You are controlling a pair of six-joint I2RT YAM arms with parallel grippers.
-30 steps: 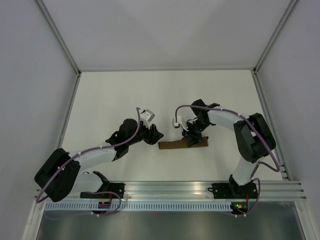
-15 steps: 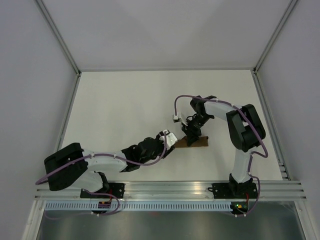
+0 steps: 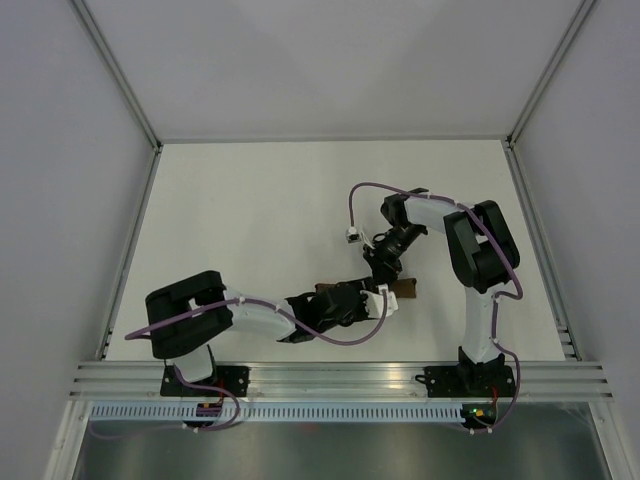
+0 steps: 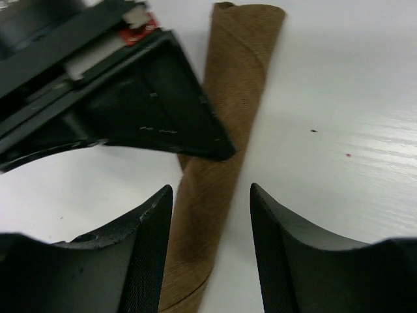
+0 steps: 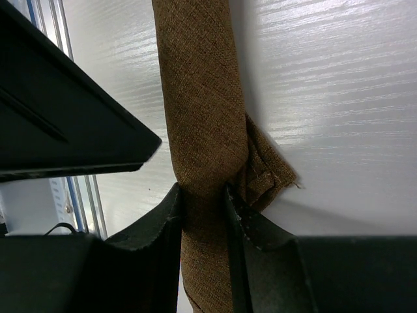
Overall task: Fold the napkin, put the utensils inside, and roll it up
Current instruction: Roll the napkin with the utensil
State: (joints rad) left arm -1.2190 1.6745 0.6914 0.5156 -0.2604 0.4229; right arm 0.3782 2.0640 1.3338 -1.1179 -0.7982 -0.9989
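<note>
The right gripper (image 5: 203, 202) pinches the rolled dark brown cloth napkin (image 5: 199, 98); at its 8 o'clock, the left gripper (image 4: 210, 215) straddles the roll, fingers parted.

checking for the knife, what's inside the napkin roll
Only brown cloth shows: the napkin is a tight roll on the table. Its inside is covered, so whether a knife lies in it cannot be seen.

A robotics lab cell: white table (image 3: 250, 200), plain grey walls (image 3: 330, 60), aluminium frame rails (image 3: 340, 378).
</note>
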